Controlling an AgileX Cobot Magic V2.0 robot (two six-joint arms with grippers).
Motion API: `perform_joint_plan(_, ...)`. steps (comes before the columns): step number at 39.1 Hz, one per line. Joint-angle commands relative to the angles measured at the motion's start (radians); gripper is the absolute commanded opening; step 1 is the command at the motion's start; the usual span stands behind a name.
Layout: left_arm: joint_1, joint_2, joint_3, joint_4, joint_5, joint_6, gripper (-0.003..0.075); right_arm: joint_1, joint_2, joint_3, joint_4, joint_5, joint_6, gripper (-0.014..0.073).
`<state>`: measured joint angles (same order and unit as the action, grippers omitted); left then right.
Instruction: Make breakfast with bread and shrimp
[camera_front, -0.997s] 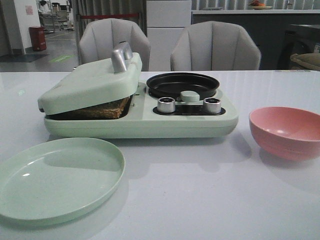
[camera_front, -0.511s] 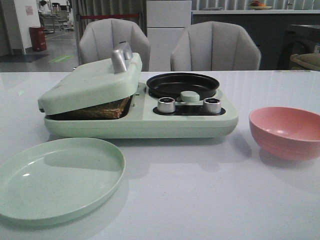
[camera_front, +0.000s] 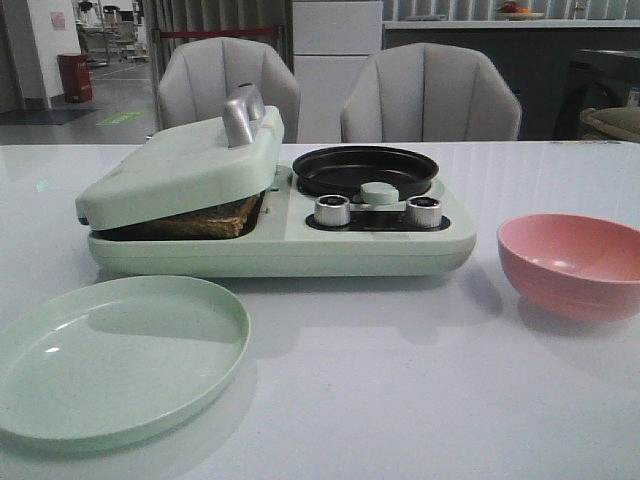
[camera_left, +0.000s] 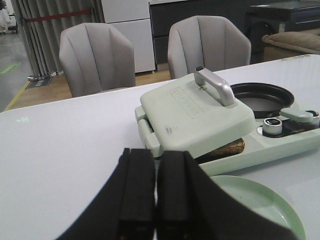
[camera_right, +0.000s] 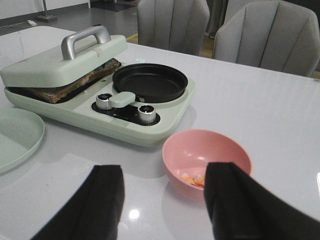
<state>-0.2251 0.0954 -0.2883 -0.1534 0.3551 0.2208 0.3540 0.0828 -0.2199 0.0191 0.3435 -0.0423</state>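
You see a glossy white table (camera_front: 420, 400), reflective. Breakfast maker (camera_front: 300, 245): matt mint plastic, brushed-metal handle (camera_front: 243, 113), dark non-stick pan (camera_front: 365, 170). Bread (camera_front: 205, 220) beneath its lid: coarse, rough.

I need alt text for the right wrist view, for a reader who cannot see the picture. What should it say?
A pink bowl holding a few orange shrimp sits on a white table, just beyond the open right gripper. Behind it stands a pale green breakfast maker with bread under its part-closed lid and an empty black pan; a green plate lies beside it.
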Motion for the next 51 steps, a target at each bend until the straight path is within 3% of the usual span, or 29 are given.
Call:
perform_joint_plan(1, -0.013, 0.009, -0.026, -0.006, -0.087, -0.013, 0.0114, -0.004, 0.009, -0.027, -0.014, -0.110, -0.004, 0.0468)
perform_joint_plan(14, -0.017, 0.008, -0.026, -0.006, -0.095, -0.013, 0.0114, -0.005, 0.072, -0.062, 0.071, -0.171, -0.003, 0.0454)
perform_joint_plan(29, -0.017, 0.008, -0.026, -0.006, -0.100, -0.013, 0.0114, -0.010, 0.573, -0.343, 0.073, -0.156, 0.014, 0.0415)
perform_joint_plan(35, -0.017, 0.008, -0.026, -0.006, -0.100, -0.013, 0.0114, -0.099, 0.790, -0.496, 0.080, -0.073, 0.065, 0.0415)
perform_joint_plan(41, -0.017, 0.005, -0.026, -0.006, -0.100, -0.013, 0.0114, -0.220, 0.985, -0.627, 0.169, 0.034, 0.068, 0.0415)
perform_joint_plan(51, -0.017, 0.005, -0.026, -0.006, -0.100, -0.013, 0.0114, -0.347, 1.249, -0.804, 0.188, 0.180, 0.001, 0.0415)
